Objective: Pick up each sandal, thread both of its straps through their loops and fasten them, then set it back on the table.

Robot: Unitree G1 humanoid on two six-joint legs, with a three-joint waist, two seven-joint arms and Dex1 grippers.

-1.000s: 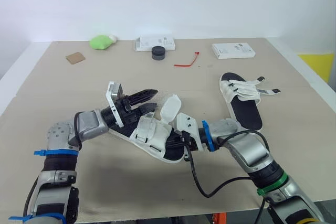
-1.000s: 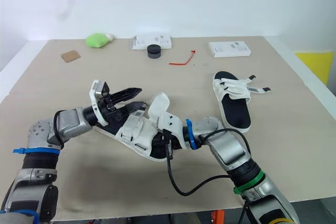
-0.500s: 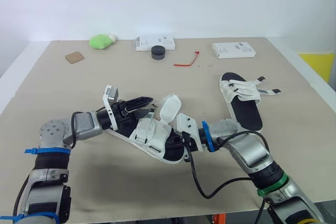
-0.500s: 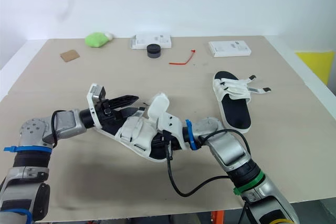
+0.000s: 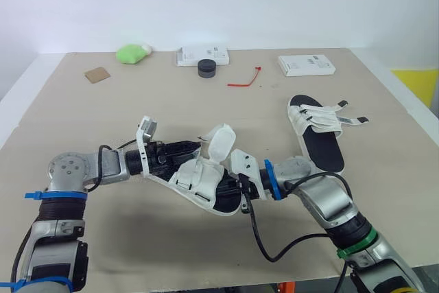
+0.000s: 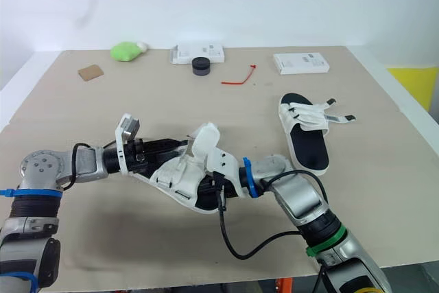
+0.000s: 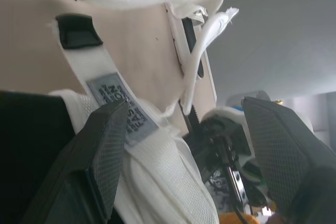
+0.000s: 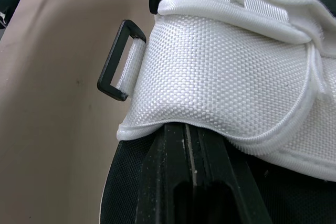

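Near sandal (image 5: 202,183) is at the front centre of the table (image 5: 103,114), tilted between both arms. Right end effector (image 8: 191,135) is pressed together on its sole, under the webbing. Left end effector (image 5: 191,149) is spread, one strap between its fingers. One strap flap (image 5: 221,143) stands up unfastened and a black loop (image 8: 118,61) is empty. The second sandal (image 5: 317,132), right of the near sandal, has trailing straps. Judgement: neither sandal is finished.

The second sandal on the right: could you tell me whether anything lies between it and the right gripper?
Yes: the right arm's own wrist and cable separate the second sandal from the right gripper, which is at the first sandal.
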